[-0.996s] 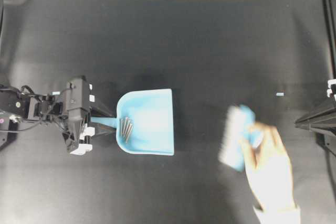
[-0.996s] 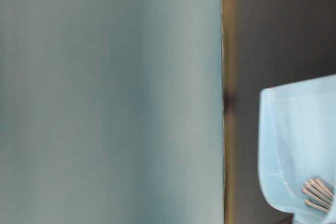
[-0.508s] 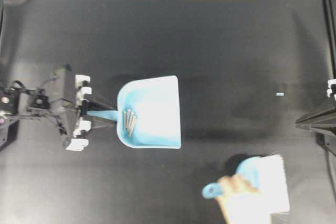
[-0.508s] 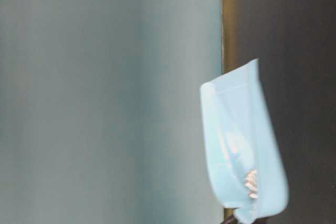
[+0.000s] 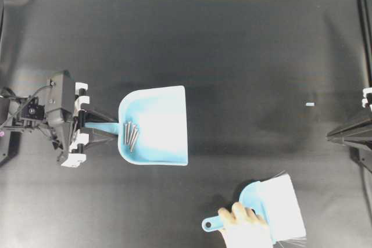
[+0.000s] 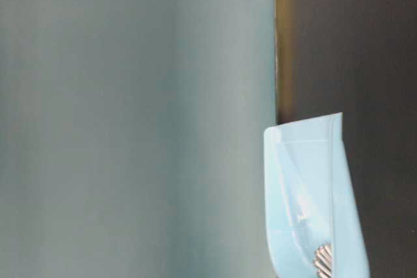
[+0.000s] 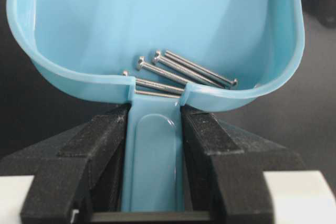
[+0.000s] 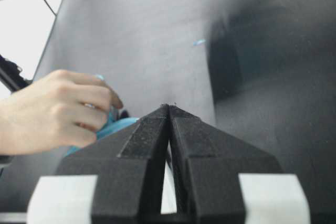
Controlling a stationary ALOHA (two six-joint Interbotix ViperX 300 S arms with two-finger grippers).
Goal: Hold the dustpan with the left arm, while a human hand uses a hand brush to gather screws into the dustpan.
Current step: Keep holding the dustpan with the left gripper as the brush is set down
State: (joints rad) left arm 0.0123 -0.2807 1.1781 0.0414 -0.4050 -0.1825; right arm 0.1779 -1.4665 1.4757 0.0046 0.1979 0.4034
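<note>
Quick count: 1 dustpan [image 5: 157, 125], 1 hand brush [image 5: 273, 208], 1 human hand [image 5: 247, 229], and about 5 screws [image 5: 129, 135], though they overlap so I can't count them for sure; 2 arms as well, the left arm [image 5: 40, 111] at the left edge of the overhead view and the right one parked at the right edge.

The dustpan is light blue plastic, scoop-shaped, with a rounded back wall and a wide flat mouth; its long axis runs left-right in the overhead view, narrow handle toward the left arm, mouth facing right; it sits left of centre over the black surface [image 5: 244, 50]. The screws are thin and silvery, bunched against the back wall right by the handle.

The left gripper [image 7: 153, 124] is clamped on the dustpan handle, 1 black finger on each side; the right gripper [image 8: 168, 109] has its fingers pressed together on nothing. The hand grips the brush near the bottom edge, white bristles fanning right, well apart from the dustpan.
</note>
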